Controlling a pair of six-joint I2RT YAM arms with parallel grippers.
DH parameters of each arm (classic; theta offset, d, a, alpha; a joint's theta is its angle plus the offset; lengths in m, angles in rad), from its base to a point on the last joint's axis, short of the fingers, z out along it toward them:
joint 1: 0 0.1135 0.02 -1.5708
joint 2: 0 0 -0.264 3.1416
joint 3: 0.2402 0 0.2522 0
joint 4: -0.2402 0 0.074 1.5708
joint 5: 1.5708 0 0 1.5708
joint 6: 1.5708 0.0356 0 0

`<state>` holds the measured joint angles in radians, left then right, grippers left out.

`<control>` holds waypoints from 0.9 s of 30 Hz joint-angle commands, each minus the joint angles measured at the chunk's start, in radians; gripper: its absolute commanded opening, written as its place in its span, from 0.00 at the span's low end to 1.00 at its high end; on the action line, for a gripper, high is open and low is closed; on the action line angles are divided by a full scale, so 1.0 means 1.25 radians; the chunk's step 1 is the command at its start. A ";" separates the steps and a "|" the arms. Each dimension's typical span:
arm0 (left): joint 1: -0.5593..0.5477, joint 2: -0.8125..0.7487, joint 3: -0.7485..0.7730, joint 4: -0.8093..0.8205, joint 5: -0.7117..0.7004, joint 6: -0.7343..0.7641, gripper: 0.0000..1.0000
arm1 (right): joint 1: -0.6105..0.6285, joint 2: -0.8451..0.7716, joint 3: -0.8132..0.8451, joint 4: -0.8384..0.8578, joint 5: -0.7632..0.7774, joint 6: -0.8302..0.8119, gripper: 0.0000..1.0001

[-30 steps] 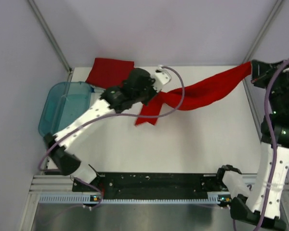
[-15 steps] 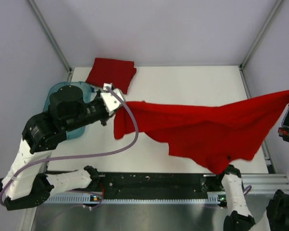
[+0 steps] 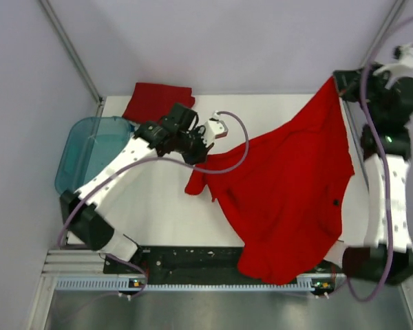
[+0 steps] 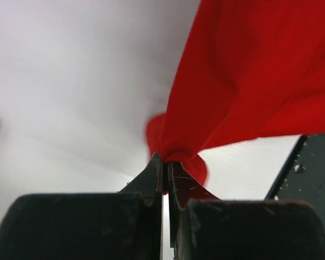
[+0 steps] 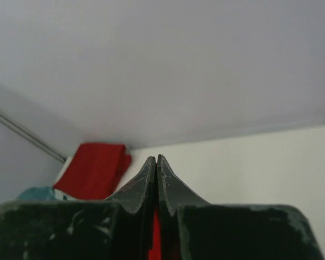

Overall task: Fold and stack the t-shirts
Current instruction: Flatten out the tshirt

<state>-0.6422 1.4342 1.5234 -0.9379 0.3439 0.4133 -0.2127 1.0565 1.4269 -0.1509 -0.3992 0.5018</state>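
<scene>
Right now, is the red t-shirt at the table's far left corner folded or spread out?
Folded: the corner t-shirt lies as a compact flat rectangle, no sleeves showing.

White worktop (image 3: 158, 213), folded red t-shirt (image 3: 158, 101) flat at its far corner, just beyond and left of the left pincer (image 4: 163, 161), translucent teal tub (image 3: 89, 155) at its left edge, further left of that pincer, open red t-shirt (image 3: 289, 199) spread above it to the pincer's right, contact unclear
</scene>
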 commanded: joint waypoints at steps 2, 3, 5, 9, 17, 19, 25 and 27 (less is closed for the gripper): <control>0.115 0.174 0.003 0.129 0.095 0.034 0.00 | 0.137 0.373 0.087 -0.009 0.060 -0.081 0.00; 0.133 0.219 0.024 0.150 0.093 0.034 0.02 | 0.146 0.446 0.139 -0.040 0.057 -0.078 0.00; 0.166 0.309 0.093 0.169 0.083 0.027 0.18 | 0.163 0.595 0.272 -0.110 0.064 -0.077 0.00; 0.220 0.454 0.269 0.188 0.015 -0.048 0.73 | 0.165 0.794 0.460 -0.239 0.095 -0.091 0.20; 0.219 0.305 0.162 0.215 0.054 -0.017 0.94 | 0.247 0.564 0.203 -0.353 0.291 -0.259 0.75; 0.206 0.247 0.085 0.210 0.056 0.014 0.90 | 0.294 0.464 0.075 -0.352 0.309 -0.277 0.77; 0.116 0.136 -0.145 0.208 -0.025 0.075 0.63 | 0.453 0.223 -0.249 -0.355 0.398 -0.166 0.76; 0.070 0.139 -0.200 0.219 -0.082 0.074 0.63 | 0.482 0.177 -0.328 -0.365 0.419 -0.122 0.75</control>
<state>-0.4679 1.6142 1.3972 -0.6846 0.3443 0.4637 0.3393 1.3621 1.1740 -0.5766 0.0154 0.2493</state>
